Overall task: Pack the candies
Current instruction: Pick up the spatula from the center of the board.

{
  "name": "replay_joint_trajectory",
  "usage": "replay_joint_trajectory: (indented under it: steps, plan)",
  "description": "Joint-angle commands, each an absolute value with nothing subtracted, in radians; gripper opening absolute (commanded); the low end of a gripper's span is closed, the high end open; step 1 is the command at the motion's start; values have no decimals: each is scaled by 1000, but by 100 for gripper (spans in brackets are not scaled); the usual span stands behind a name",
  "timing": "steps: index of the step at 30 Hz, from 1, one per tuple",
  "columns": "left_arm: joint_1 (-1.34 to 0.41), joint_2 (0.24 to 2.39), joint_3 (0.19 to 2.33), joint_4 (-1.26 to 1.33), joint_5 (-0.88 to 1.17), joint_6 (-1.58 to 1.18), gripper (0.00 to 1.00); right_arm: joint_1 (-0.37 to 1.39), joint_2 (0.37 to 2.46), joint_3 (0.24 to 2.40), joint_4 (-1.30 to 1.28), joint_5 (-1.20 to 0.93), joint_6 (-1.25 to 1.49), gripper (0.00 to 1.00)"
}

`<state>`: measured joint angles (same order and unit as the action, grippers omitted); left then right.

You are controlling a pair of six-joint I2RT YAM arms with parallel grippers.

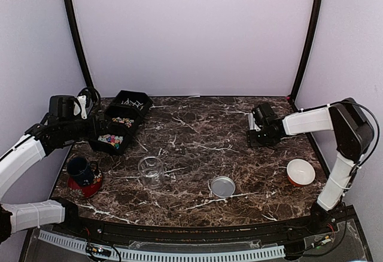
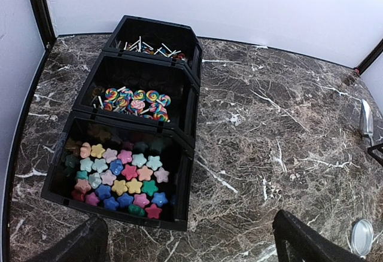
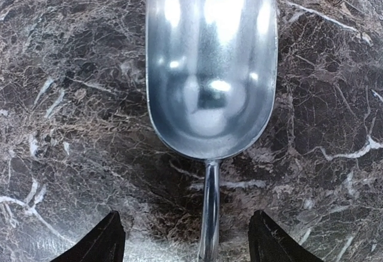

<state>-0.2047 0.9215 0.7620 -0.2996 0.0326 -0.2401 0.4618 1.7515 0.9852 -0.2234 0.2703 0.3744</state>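
Observation:
The candies are small star-shaped sweets in mixed colours, filling the nearest of three black bins; the top view shows these candies at the left. My left gripper hovers open just in front of that bin, with nothing between its fingers. In the top view the left gripper is beside the bins. A clear glass jar stands open mid-table, its metal lid lying to its right. My right gripper is open, its fingers on either side of the handle of a metal scoop without touching it.
The middle bin holds swirl lollipops and the far bin holds stick sweets. A blue mug on a red saucer stands at the front left. An orange-and-white bowl sits at the front right. Black frame posts rise at the back corners.

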Motion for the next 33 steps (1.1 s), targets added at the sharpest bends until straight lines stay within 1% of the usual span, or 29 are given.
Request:
replay_joint_trajectory:
  steps: [1, 4, 6, 8, 10, 12, 14, 17, 22, 26, 33]
  plan:
    - [-196, 910, 748, -277, 44, -246, 99, 444, 1779, 1006, -170, 266, 379, 70]
    - [-193, 908, 748, -276, 44, -247, 99, 439, 1799, 1007, -162, 265, 378, 67]
    - [-193, 908, 748, -276, 45, -246, 99, 434, 1810, 1009, -155, 268, 376, 63]
    - [-193, 908, 747, -277, 45, -246, 99, 430, 1822, 1010, -146, 267, 376, 61]
    - [-192, 907, 747, -277, 45, -244, 99, 428, 1834, 1011, -139, 262, 377, 56]
    - [-192, 907, 747, -277, 45, -244, 99, 427, 1844, 1013, -137, 261, 378, 55]
    - [-191, 907, 747, -278, 45, -245, 99, 426, 1852, 1011, -131, 260, 378, 48]
    - [-190, 906, 747, -276, 46, -244, 99, 426, 1858, 1007, -124, 266, 375, 41]
    - [-188, 907, 747, -276, 50, -245, 99, 426, 1868, 1003, -119, 262, 370, 14]
    - [-184, 905, 747, -276, 51, -246, 99, 428, 1853, 986, -98, 238, 357, 0]
    - [-184, 907, 748, -276, 68, -241, 99, 442, 1795, 943, -90, 214, 325, 0]
